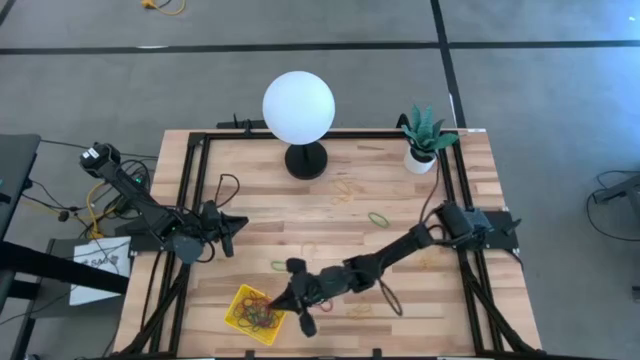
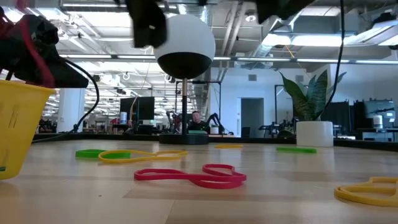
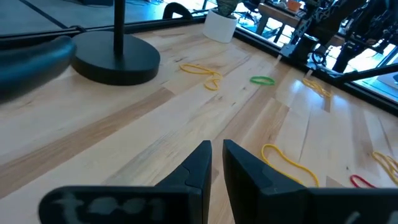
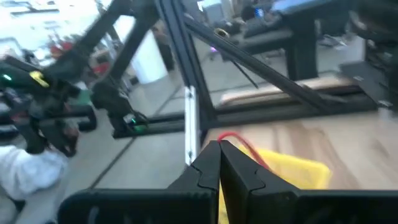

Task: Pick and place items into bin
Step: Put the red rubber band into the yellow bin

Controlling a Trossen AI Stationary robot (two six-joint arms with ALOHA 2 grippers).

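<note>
In the high view my right gripper (image 1: pixel 280 300) reaches from the table's right side to the yellow bin (image 1: pixel 255 314) near the near edge, and hangs over its right rim. It is shut on a red rubber band (image 4: pixel 234 140). The bin (image 4: pixel 292 171) lies below the fingers and holds several bands in a tangle. Loose bands lie flat on the wood: a red one (image 2: pixel 193 176), yellow ones (image 2: pixel 140 155) and green ones (image 1: pixel 378 218). My left gripper (image 1: pixel 232 232) waits shut above the table's left part, touching nothing. My right gripper pinches the red band between its two fingertips (image 4: pixel 211 163). A short loop of the band (image 4: pixel 236 142) stands out just past the tips. The fingers point almost level from the table's right side. The band is lifted clear, above the bin (image 2: pixel 18 124).
A globe lamp (image 1: pixel 298 108) on a black base (image 1: pixel 306 160) stands at the far middle, with a white plant pot (image 1: pixel 420 160) to its right. Black frame rails run along the left and right edges. Black cables trail beside both arms.
</note>
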